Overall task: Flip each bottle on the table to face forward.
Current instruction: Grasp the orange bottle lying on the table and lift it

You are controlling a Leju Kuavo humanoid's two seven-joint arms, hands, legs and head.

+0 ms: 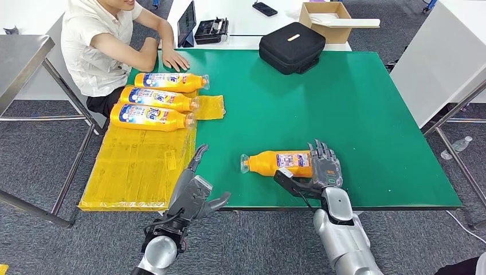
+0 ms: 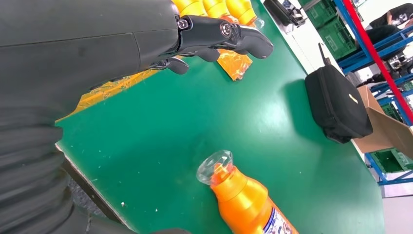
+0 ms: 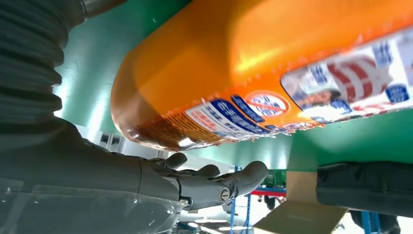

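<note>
An orange bottle [image 1: 275,161] lies on its side near the front edge of the green table [image 1: 344,109], its clear cap pointing left and a blue-and-white label on top. My right hand [image 1: 322,169] is at its base, fingers straight along the far side and thumb stretched out along the near side, not closed around it. In the right wrist view the bottle [image 3: 272,63] looms just above my extended fingers [image 3: 214,183]. My left hand [image 1: 193,192] hovers open at the table's front edge, left of the cap [image 2: 215,167]. Three more orange bottles [image 1: 153,103] lie label-up at the far left.
A yellow plastic sheet [image 1: 137,166] covers the table's left side under the three bottles. A person sits at the far left with one hand [image 1: 175,59] on the table. A black case [image 1: 292,47] stands at the back, and a cardboard box [image 1: 326,20] lies behind it.
</note>
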